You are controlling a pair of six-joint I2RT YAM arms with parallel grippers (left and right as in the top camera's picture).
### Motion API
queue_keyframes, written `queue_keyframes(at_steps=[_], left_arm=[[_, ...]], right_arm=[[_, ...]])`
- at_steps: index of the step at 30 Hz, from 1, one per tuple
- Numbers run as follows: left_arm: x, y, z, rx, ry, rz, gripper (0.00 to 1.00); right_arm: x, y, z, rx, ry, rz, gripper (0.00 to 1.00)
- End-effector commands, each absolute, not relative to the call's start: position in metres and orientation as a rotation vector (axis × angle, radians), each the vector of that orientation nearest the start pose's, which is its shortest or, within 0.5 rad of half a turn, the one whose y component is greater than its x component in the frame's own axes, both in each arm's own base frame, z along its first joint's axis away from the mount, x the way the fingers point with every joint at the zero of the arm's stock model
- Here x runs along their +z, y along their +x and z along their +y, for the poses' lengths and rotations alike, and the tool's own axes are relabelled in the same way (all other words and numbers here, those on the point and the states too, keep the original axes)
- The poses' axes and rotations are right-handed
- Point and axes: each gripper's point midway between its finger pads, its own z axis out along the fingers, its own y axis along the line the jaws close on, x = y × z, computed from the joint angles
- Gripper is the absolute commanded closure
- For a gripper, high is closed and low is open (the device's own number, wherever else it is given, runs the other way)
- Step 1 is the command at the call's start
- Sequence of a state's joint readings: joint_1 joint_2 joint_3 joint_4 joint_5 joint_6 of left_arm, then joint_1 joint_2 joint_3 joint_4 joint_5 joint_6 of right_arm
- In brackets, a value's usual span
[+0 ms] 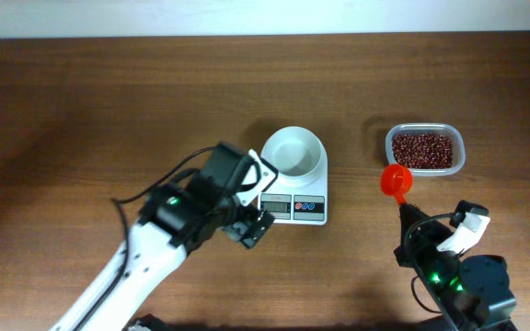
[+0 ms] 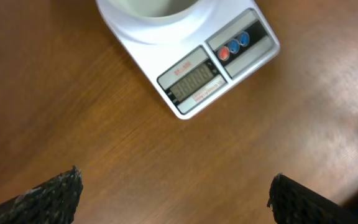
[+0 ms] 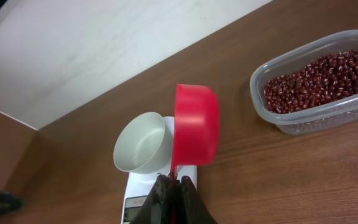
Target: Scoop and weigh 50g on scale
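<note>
Brown wood-grain worktop [image 1: 81, 110] under a pale wall [image 1: 265, 17]: the white scale [image 1: 293, 156] sits mid-surface, display toward the near edge. The left claw [image 2: 176, 196] hovers just before the display, fingers wide apart, gripping nothing. The right claw [image 3: 173, 186] is clamped on a red scoop [image 3: 194, 127], beside a clear tub of red beans [image 1: 423, 149].

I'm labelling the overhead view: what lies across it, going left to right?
left gripper → scale → scoop → bean tub
</note>
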State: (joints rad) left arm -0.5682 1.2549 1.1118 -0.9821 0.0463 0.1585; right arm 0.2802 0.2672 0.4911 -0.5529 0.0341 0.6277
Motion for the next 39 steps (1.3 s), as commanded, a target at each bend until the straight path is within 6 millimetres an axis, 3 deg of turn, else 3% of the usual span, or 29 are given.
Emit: queue_keyframes(at_steps=[1,2,4,5,8,12,14,16,24,26,30,39], left_arm=[[0.213,0.224,-0.173,-0.289,1.225,2.246,0.01],[0.223,0.216,-0.175,-0.319,1.278,2.174,0.01],[0.229,0.219,-0.167,-0.253,1.247,2.159,0.01],[0.228,0.224,-0.158,-0.176,1.227,2.178,0.01],[0.224,0.222,-0.156,-0.186,1.230,2.200,0.01],[0.256,0.223,-0.152,-0.413,1.183,2.136,0.01],[0.267,0.233,-0.130,-0.402,1.114,2.172,0.01],[0.260,0.227,-0.134,-0.496,1.235,2.148,0.01],[0.238,0.240,-0.136,-0.535,1.245,2.230,0.01],[0.237,0.240,-0.135,-0.518,1.258,2.227,0.01],[0.228,0.250,-0.113,-0.332,1.251,2.297,0.01],[0.228,0.246,-0.133,-0.311,1.352,2.232,0.01]], right_arm=[[0.241,0.213,0.056,0.571,0.303,1.860,0.96],[0.241,0.213,0.056,0.567,0.304,1.870,0.96],[0.234,0.213,0.056,0.536,0.294,1.936,0.96],[0.233,0.213,0.058,0.513,0.267,1.991,0.96],[0.237,0.218,0.061,0.423,0.206,2.164,0.96],[0.240,0.224,0.063,0.347,0.198,2.377,0.96],[0.236,0.226,0.073,0.380,0.147,2.423,0.96],[0.238,0.225,0.075,0.399,0.141,2.414,0.96],[0.253,0.209,0.080,0.481,0.105,2.358,0.96],[0.251,0.211,0.080,0.479,0.106,2.366,0.96],[0.247,0.214,0.081,0.474,0.109,2.386,0.96],[0.244,0.217,0.082,0.470,0.111,2.402,0.96]])
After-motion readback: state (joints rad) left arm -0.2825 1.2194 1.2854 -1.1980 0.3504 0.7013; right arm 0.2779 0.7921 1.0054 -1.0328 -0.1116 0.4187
